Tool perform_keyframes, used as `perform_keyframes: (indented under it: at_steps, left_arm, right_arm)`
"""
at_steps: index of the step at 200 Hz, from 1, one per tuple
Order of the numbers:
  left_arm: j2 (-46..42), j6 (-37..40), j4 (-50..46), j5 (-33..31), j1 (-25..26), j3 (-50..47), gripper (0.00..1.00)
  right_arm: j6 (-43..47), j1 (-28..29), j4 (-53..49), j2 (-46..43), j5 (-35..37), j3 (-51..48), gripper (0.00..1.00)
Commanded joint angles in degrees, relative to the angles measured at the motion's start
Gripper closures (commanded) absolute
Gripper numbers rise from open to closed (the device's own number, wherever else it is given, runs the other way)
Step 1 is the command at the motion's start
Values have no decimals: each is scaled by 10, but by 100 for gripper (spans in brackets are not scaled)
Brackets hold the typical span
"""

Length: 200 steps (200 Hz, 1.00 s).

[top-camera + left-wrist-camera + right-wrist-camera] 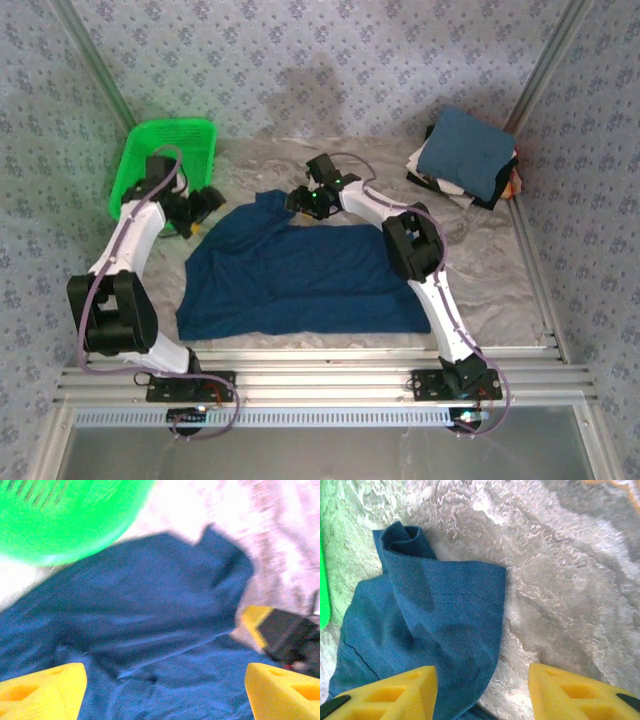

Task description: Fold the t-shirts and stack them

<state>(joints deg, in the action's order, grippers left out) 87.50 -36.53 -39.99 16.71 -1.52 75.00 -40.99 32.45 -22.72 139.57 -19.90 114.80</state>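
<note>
A dark navy t-shirt (300,275) lies spread on the middle of the table, its far left part folded over. My left gripper (205,205) hovers at the shirt's far left corner. In the left wrist view it (165,695) is open above the navy cloth (150,610), nothing between its yellow fingers (42,690). My right gripper (305,200) hangs over the shirt's far edge. In the right wrist view it (482,692) is open over a folded flap of the shirt (440,625). A stack of folded shirts (465,155), teal-blue on top, sits at the back right.
A bright green mesh basket (165,160) stands at the back left, close behind my left arm; its rim (65,515) curves across the left wrist view. A crinkled pale cover (560,580) lies over the table. Patterned walls close in the back and sides.
</note>
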Motion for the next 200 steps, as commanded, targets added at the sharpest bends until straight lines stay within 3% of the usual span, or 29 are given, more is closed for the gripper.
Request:
perform_keyframes:
  at_steps: [1, 24, 67, 130, 200]
  left_arm:
    - [22, 38, -43, 4, 15, 57, 17]
    - [83, 68, -42, 56, 21, 115, 17]
    - [219, 160, -85, 22, 47, 232, 28]
    - [348, 191, -80, -20, 72, 331, 34]
    - [483, 189, -92, -77, 106, 459, 41]
  right_arm:
    - [12, -6, -28, -51, 10, -10, 38]
    - [44, -10, -31, -105, 18, -40, 22]
    - [122, -20, -16, -273, 33, -176, 0]
    - [120, -39, -18, -482, 36, -385, 0]
    - [99, -72, -45, -625, 44, -531, 0]
